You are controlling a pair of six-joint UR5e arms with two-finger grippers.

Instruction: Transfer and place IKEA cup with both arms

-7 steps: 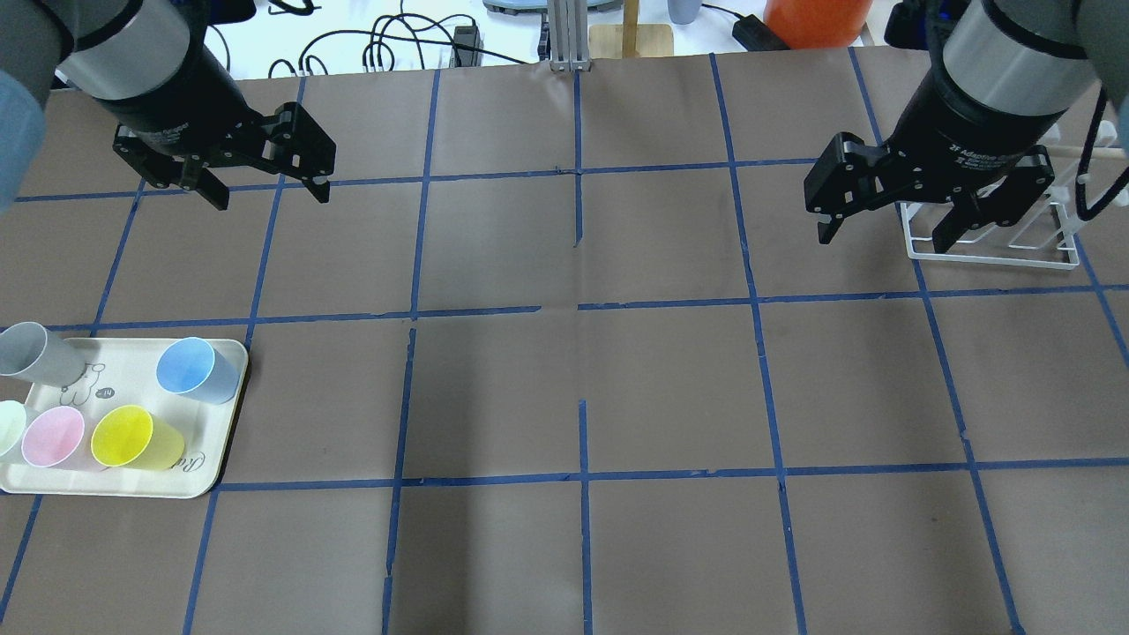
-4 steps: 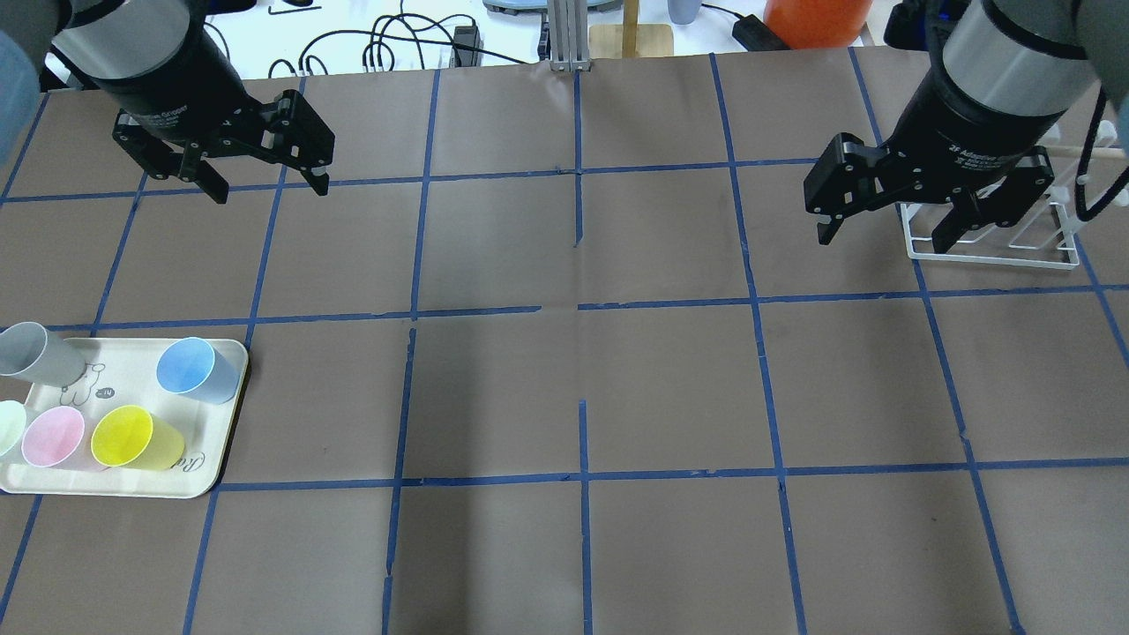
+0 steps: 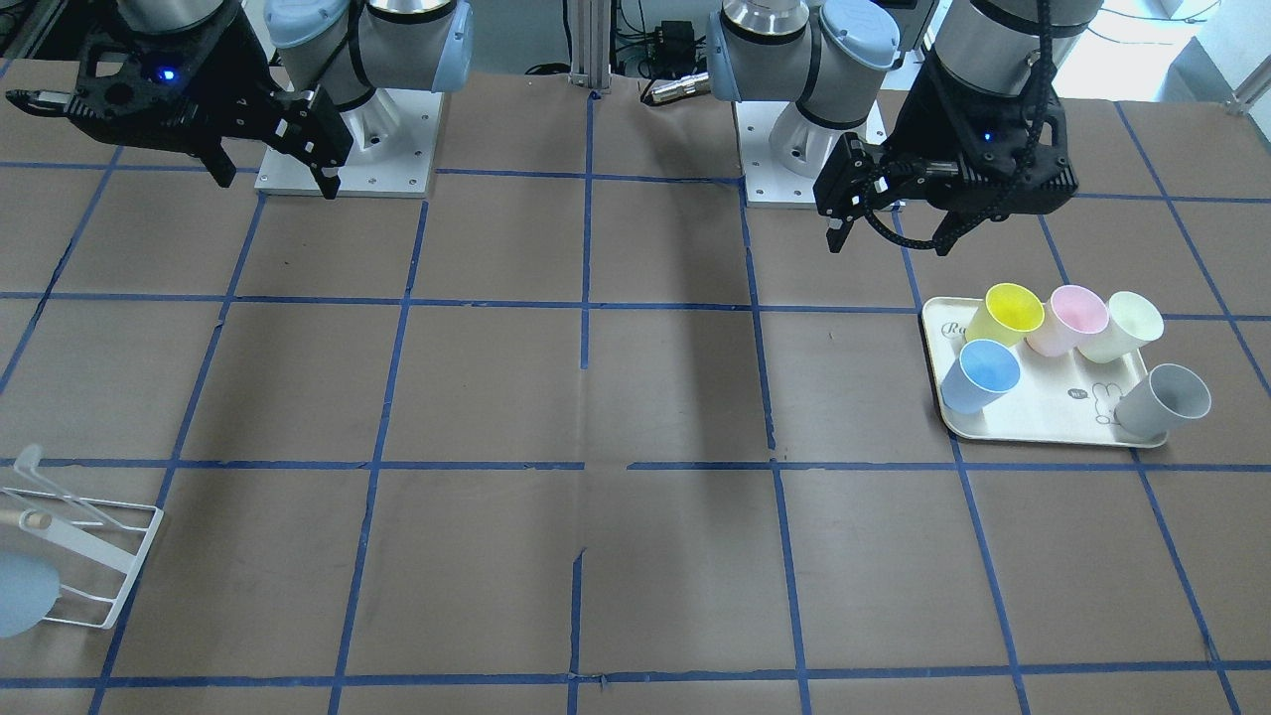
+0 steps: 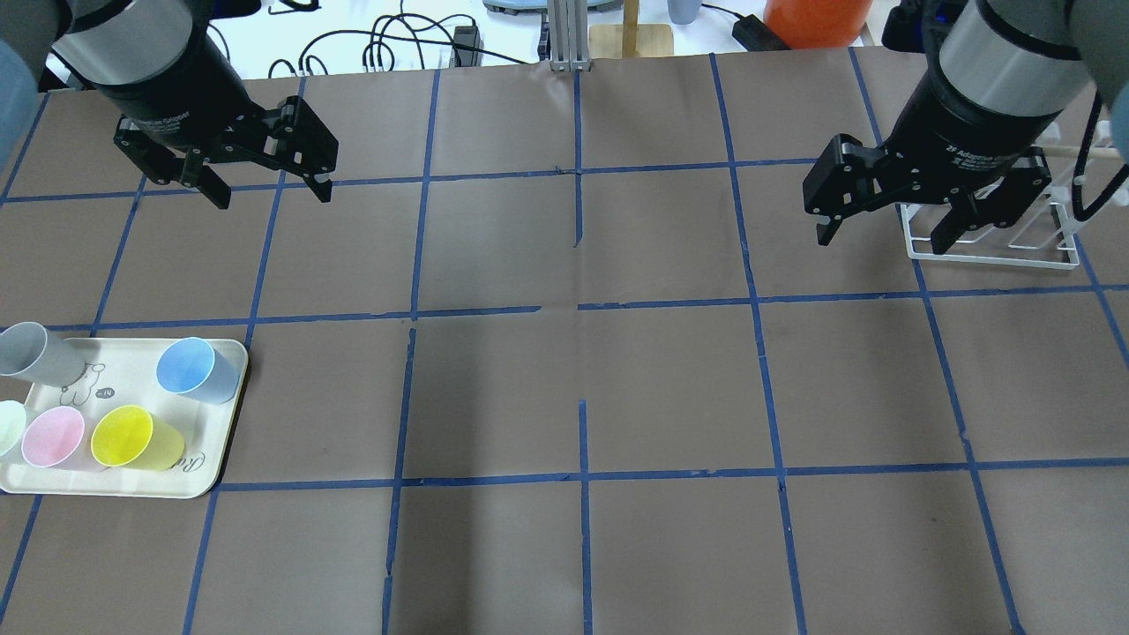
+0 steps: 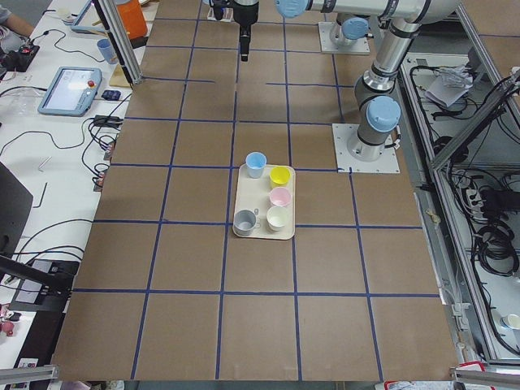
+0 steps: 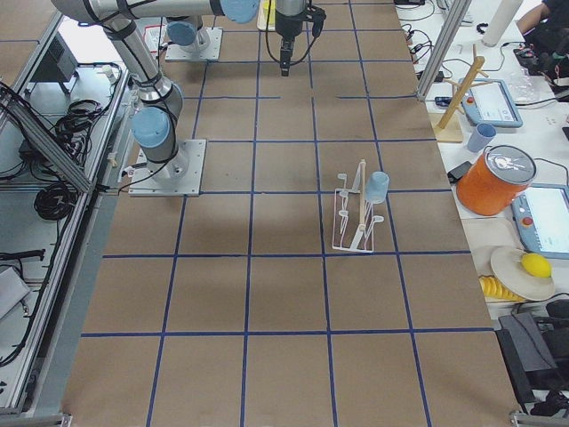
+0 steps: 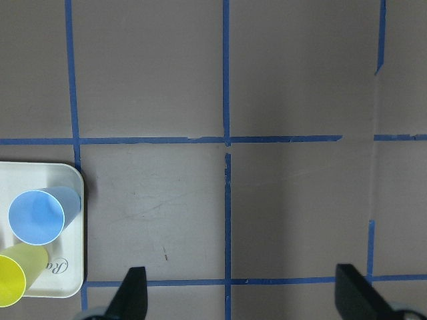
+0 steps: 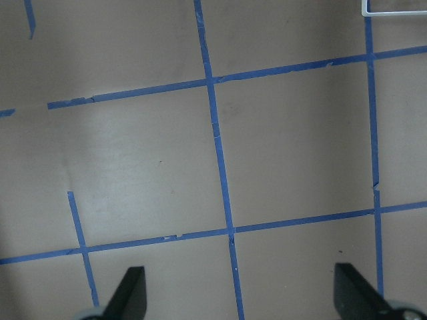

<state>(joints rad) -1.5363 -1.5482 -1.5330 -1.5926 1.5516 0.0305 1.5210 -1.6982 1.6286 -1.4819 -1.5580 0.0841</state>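
Observation:
A pale blue IKEA cup (image 4: 187,366) stands upright at a corner of a cream tray (image 4: 212,463) on the table's left side. It also shows in the front view (image 3: 981,372) and the left wrist view (image 7: 37,217). A second blue cup (image 6: 378,187) hangs on a white wire rack (image 4: 992,242) at the far right. My left gripper (image 4: 271,196) is open and empty, high above the table, nearer the table's middle than the tray. My right gripper (image 4: 882,241) is open and empty, hovering beside the rack.
The tray also holds a yellow cup (image 4: 132,437), a pink cup (image 4: 53,437), a pale green cup (image 4: 9,428) and a grey cup (image 4: 35,351). Brown table paper carries a blue tape grid. Cables, an orange container and a wooden stand lie beyond the far edge.
The left arm has shifted slightly, its open gripper staying almost in place. The right arm and the cups have not moved.

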